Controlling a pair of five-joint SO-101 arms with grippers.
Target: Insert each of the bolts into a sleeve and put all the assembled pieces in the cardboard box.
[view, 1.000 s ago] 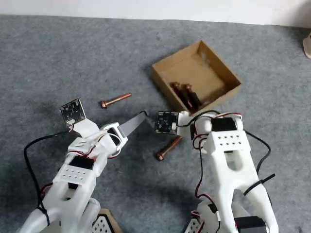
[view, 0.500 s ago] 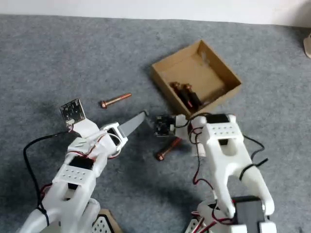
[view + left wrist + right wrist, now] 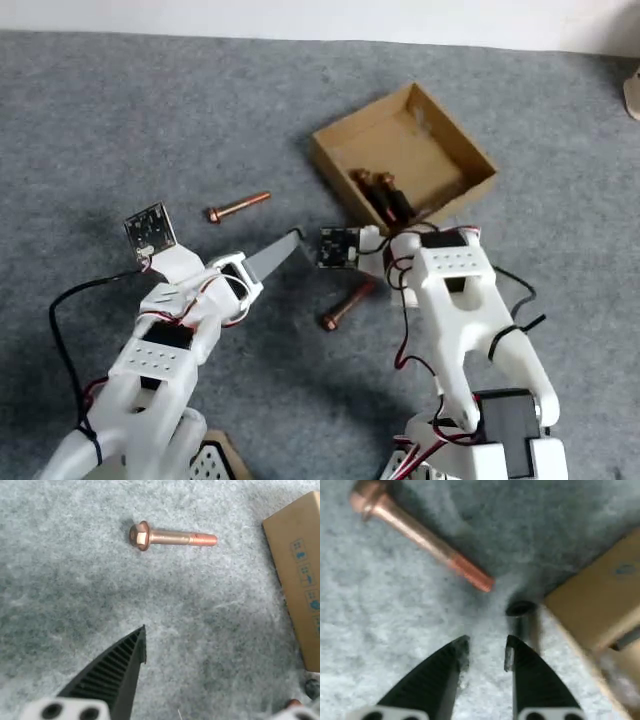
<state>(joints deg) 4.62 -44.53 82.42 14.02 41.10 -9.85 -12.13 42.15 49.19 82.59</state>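
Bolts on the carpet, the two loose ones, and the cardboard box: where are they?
cardboard box [image 3: 395, 135]: high view, bare floor inside.
bolt by the left arm [image 3: 172, 537]: left wrist view, middle of shank.
bolt by the right arm [image 3: 422, 539]: right wrist view, middle of shank.

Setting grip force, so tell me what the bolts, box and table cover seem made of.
Bolts: metal, copper-coloured with a dull sheen, hex head and cut thread. Whether they are plated steel or solid copper is unclear.
Box: brown matte cardboard with thin flat walls.
Table cover: grey with fuzzy fibres, likely felt or low-pile carpet.
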